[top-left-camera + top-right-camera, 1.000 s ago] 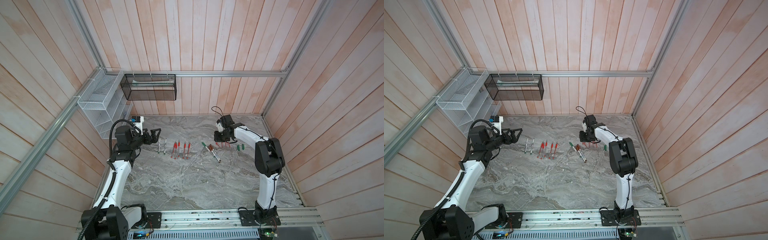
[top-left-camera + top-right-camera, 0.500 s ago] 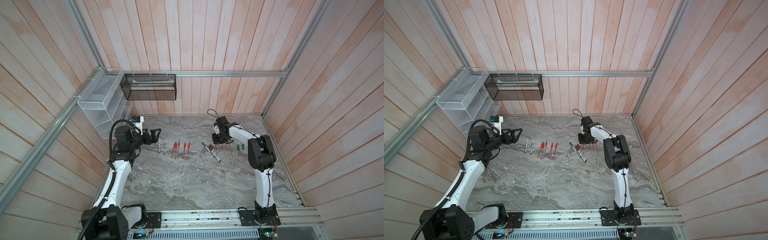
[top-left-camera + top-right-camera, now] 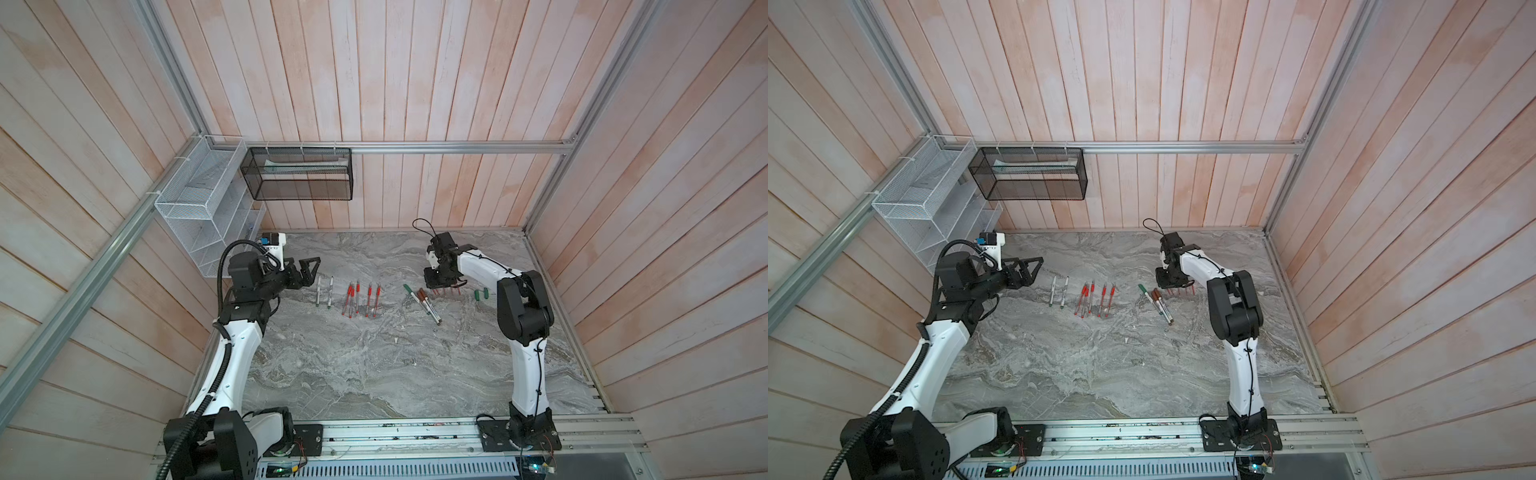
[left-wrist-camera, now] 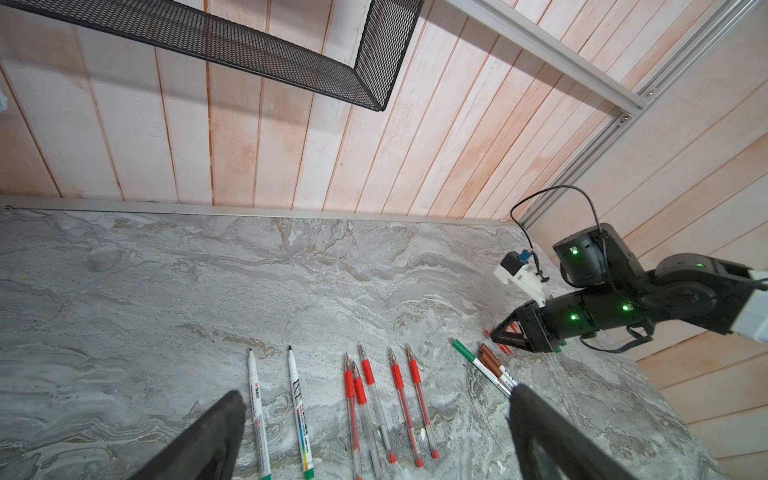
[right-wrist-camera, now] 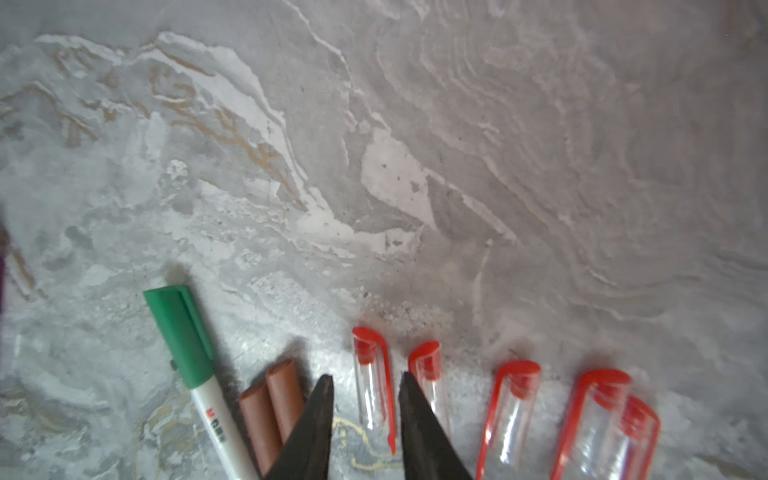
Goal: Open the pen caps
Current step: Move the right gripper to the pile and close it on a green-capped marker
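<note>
The right pincer (image 5: 366,377) sat low, jaws parted astride a red pen cap (image 5: 371,399) lying loose on the marble surface (image 5: 457,124) beside other red caps (image 5: 513,399). The left pincer (image 3: 312,271) gaped wide, gripping nothing, near the pens (image 4: 397,376).

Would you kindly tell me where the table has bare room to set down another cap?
The near half of the table, between the red pens and the base rail, is bare; so is the far strip along the back wall. The middle row is crowded: white markers, capped markers, red caps.
</note>
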Action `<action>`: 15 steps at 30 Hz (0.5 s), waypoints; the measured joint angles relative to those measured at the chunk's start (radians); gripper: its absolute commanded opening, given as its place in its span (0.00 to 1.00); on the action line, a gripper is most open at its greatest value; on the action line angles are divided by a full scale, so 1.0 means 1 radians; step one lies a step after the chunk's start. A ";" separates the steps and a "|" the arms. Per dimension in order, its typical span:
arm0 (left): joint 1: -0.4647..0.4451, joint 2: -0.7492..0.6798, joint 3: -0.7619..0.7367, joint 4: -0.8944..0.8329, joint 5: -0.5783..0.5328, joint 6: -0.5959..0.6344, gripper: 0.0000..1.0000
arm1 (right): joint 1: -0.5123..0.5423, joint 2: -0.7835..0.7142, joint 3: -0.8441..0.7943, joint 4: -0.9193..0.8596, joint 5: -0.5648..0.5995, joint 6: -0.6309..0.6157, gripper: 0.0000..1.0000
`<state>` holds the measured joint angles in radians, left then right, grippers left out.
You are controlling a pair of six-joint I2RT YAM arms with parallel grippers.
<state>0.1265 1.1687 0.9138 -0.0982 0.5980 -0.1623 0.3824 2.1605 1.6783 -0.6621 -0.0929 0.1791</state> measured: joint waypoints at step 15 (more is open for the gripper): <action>0.013 0.000 -0.008 0.006 0.001 -0.008 1.00 | 0.099 -0.108 0.003 -0.026 0.009 0.002 0.30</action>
<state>0.1394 1.1687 0.9062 -0.0925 0.5991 -0.1699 0.4816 2.0529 1.6814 -0.6880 -0.0841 0.1806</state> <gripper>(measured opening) 0.997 0.303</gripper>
